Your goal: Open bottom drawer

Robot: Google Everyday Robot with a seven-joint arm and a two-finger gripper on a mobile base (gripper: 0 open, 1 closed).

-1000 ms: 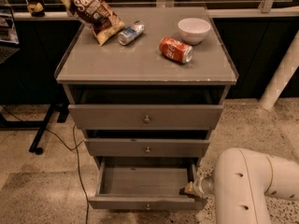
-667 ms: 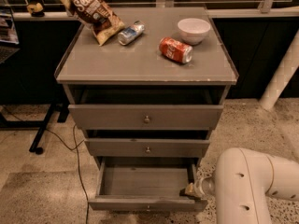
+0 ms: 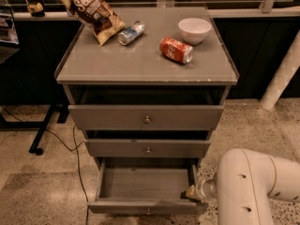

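Observation:
The bottom drawer (image 3: 145, 206) of the grey cabinet is pulled well out, and its empty inside (image 3: 145, 183) shows. Its thin front panel has a small round knob (image 3: 148, 211) at the centre. My gripper (image 3: 191, 193) sits at the drawer's right front corner, just inside the right wall. My white arm (image 3: 248, 186) reaches in from the lower right and hides most of the gripper.
The top drawer (image 3: 146, 117) and middle drawer (image 3: 147, 148) stand slightly out. On the cabinet top (image 3: 145, 60) lie a chip bag (image 3: 91, 11), a small can (image 3: 130, 33), a red soda can (image 3: 175, 49) and a white bowl (image 3: 194, 30). A cable (image 3: 77, 163) runs over the floor at left.

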